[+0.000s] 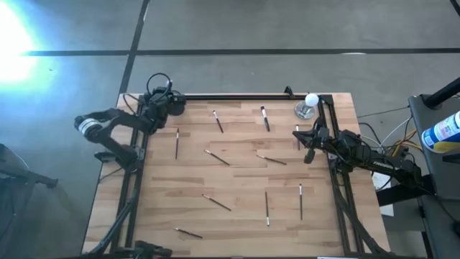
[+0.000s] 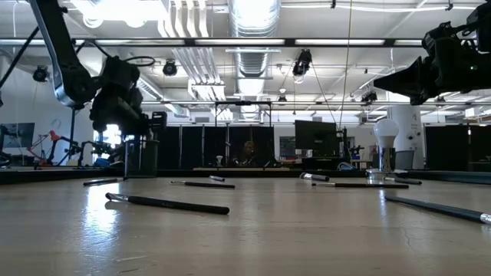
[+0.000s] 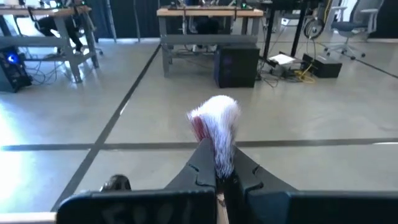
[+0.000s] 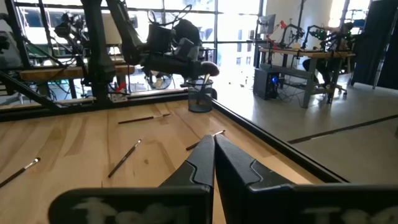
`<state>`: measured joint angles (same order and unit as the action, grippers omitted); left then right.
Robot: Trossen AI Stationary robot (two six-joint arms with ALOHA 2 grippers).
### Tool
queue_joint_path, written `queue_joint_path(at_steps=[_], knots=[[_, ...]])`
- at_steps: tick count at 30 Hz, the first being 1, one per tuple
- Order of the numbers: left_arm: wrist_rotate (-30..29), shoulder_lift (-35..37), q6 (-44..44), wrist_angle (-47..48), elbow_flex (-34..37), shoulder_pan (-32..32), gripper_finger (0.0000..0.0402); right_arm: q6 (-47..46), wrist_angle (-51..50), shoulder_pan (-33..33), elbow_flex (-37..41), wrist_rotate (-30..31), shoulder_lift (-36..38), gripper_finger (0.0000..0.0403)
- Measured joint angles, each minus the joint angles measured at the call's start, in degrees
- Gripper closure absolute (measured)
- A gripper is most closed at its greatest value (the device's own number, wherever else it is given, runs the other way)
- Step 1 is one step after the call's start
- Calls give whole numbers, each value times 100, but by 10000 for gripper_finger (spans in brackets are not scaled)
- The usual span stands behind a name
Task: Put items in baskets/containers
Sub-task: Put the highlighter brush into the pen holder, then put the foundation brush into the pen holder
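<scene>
1. The left gripper (image 1: 175,105) hovers at the table's (image 1: 237,216) far left corner, clamped on a brush (image 3: 217,127) with a fluffy pale head, directly over the black cup (image 4: 200,99). If the release comes off-centre, the brush may catch the rim and tip out.
2. The cup is light, so a nudge from the fingers could topple it.
3. Loose brushes (image 1: 216,157) lie scattered mid-table.
4. The right gripper (image 1: 300,134) waits near the right edge, pinched closed and empty, beside a bulb (image 1: 311,100).
</scene>
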<state>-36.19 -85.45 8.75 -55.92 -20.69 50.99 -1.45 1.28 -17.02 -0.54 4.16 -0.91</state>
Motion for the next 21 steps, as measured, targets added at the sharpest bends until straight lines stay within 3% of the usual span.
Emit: queue_joint_path(at_steps=[3, 11, 18, 21], knots=[[-3, -23, 171, 45, 5, 1, 389, 0, 0, 0, 0, -2, 0, 394], [-8, 528, 366, 902, 13, -1, 309, -1, 0, 2, -1, 0, 0, 394], [37, 1807, 152, 1918, 10, -42, 291, -1, 0, 2, -1, 0, 0, 394], [473, 2536, 116, 2577, -20, -96, 291, -2, 0, 2, -1, -1, 0, 394]])
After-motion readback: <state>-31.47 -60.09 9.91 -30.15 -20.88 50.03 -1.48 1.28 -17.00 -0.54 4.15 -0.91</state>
